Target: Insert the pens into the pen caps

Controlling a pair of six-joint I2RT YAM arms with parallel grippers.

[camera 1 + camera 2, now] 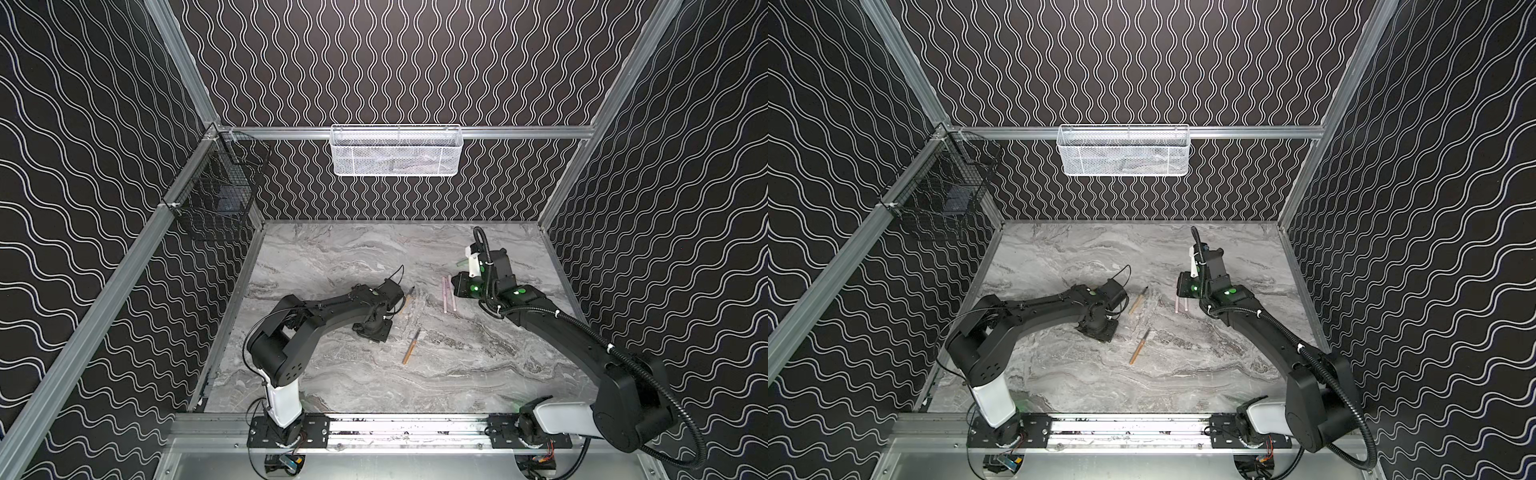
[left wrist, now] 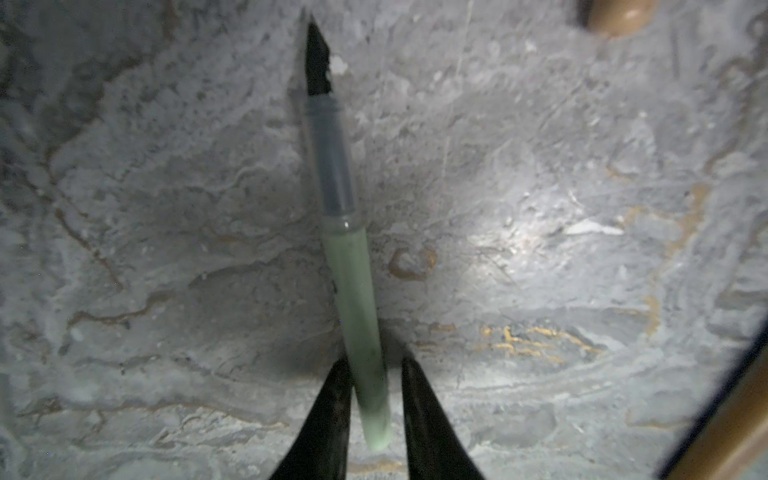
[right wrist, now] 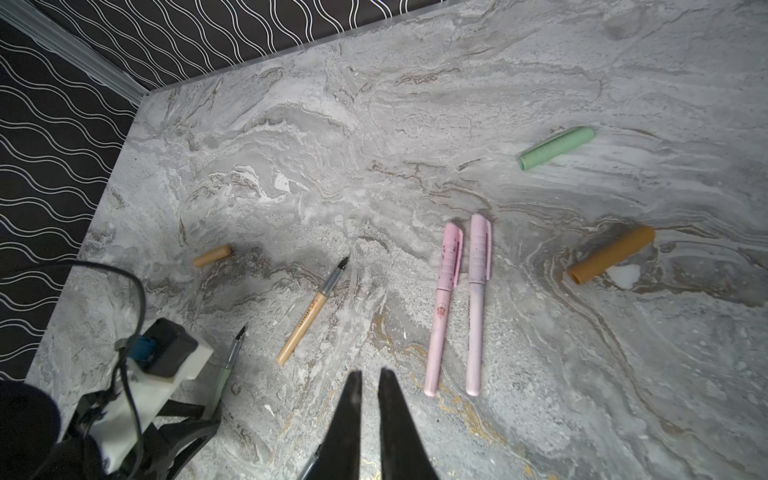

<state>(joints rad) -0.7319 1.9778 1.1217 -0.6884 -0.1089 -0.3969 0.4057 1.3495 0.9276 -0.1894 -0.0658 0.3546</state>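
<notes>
Grey marbled surface (image 1: 353, 386), boxed on three sides by black walls (image 1: 395, 62) with white wavy lines. Aluminium rails (image 1: 104, 311) run along the edges. A white mesh basket (image 1: 396, 151) hangs on the back rail, and a black wire basket (image 1: 216, 191) on the left rail near the far corner. Pens, five. One green pen (image 2: 353, 291), uncapped, under the left arm's wrist, left of centre. Two tan, both uncapped: first tan pen (image 3: 311, 311) just right of that wrist, second tan pen (image 1: 411, 347) nearer the front, mid-surface. Two pink pens (image 3: 442, 307), caps on, side by side, just beside the right wrist. Loose caps, three: green cap (image 3: 557, 148) and orange-tan cap (image 3: 611, 255), apart from each other beyond the pink pair, and a small tan cap (image 3: 212, 255) off past the green pen's tip. Left gripper (image 2: 376, 363): jaws straddle the green barrel's rear end, one finger against it, a sliver of gap at the other; firm grasp or not, cannot tell. Right gripper (image 3: 370, 374): jaws open, holding nothing, above the surface between the first tan pen and the pink pair.
</notes>
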